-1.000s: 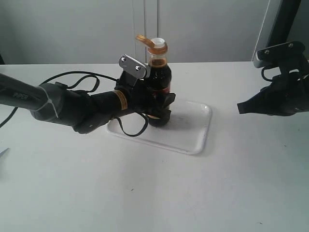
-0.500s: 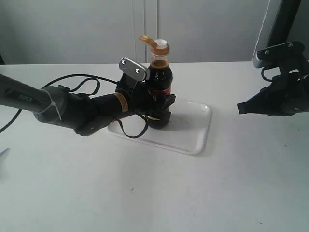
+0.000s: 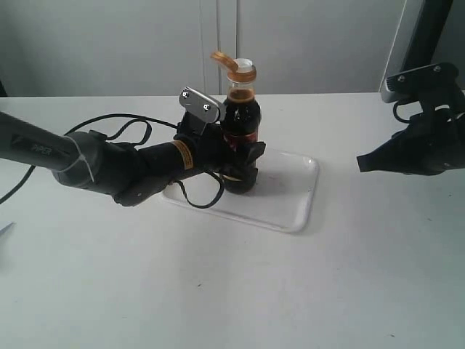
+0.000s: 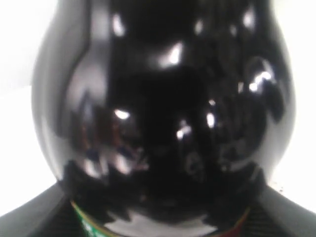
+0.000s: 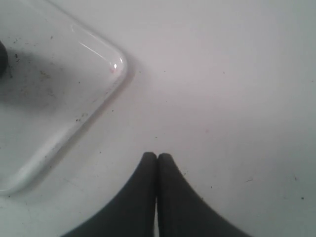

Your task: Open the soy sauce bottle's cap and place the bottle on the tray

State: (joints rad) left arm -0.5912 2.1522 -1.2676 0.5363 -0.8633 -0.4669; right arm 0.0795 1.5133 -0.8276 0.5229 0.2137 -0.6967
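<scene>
Left arm: low, reaching in from 9 o'clock
Left gripper [image 3: 245,166]: clamped on soy sauce bottle [image 3: 240,120]
Right gripper [image 3: 362,163]: 3 o'clock, jaws together

So on my feed the soy sauce bottle [image 3: 240,120] is standing upright over the middle of the tray [image 3: 294,200]. It's got dark brown liquid up to the narrow neck and a bit of red label round the middle. I can't tell if its base actually touches the tray, that part's hidden. The cap [image 3: 221,58] is flipped open: the orange-brown lid sticks up and left off its collar, with the white spout showing. The tray's flat and white with rounded corners and a low rim, mid-table.
</scene>
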